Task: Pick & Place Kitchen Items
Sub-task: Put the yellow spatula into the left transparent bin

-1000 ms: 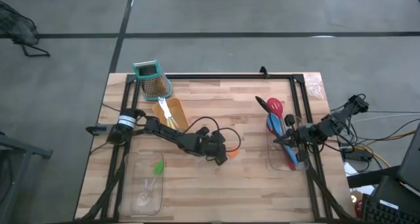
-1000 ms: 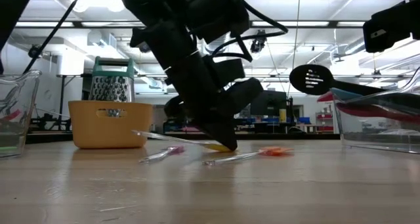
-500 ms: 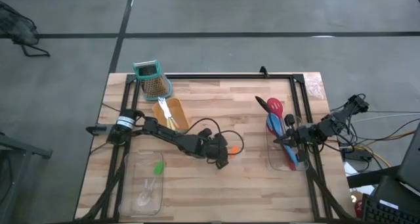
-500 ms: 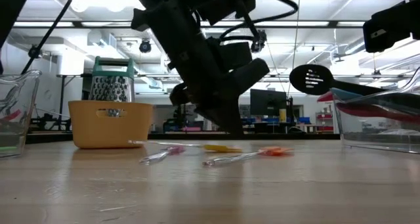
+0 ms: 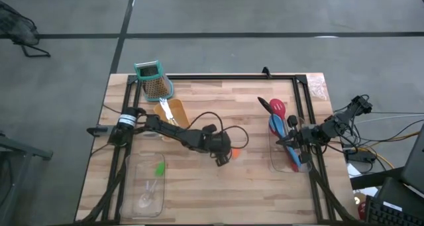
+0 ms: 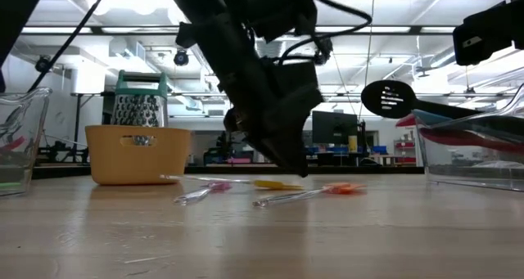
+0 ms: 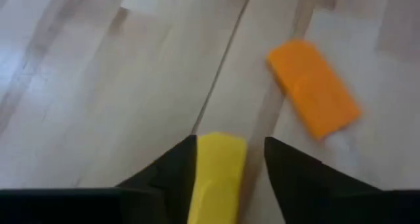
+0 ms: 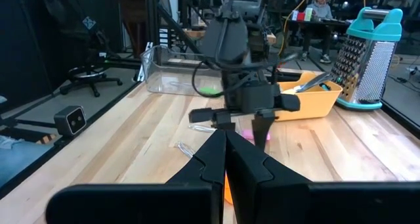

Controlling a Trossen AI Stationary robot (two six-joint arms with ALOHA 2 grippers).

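Left gripper is positioned low over the middle of the worktop, its fingers parted, with nothing clamped. In the left wrist view the two dark fingers are seen on either side of a yellow-tipped tool, which lies on the wood; whether the pads touch it cannot be told. An orange-tipped tool is seen lying near it, just beyond the fingertips. In the low view a pink-tipped clear-handled tool is found resting flat on the worktop beside these two.

Toward the left near corner, a clear tray is placed, and a green-tipped tool is held inside it. Farther back on the left, a yellow tray is set with small metal-bladed tools in it, and a teal-topped grater is stood by the far left corner.

At the right edge, the right gripper is held above a second clear tray, its fingers pressed together and empty, as shown in the right wrist view. In that tray a long red spoon, a blue spoon and a black slotted spoon are contained, their heads projecting past the tray's far end.
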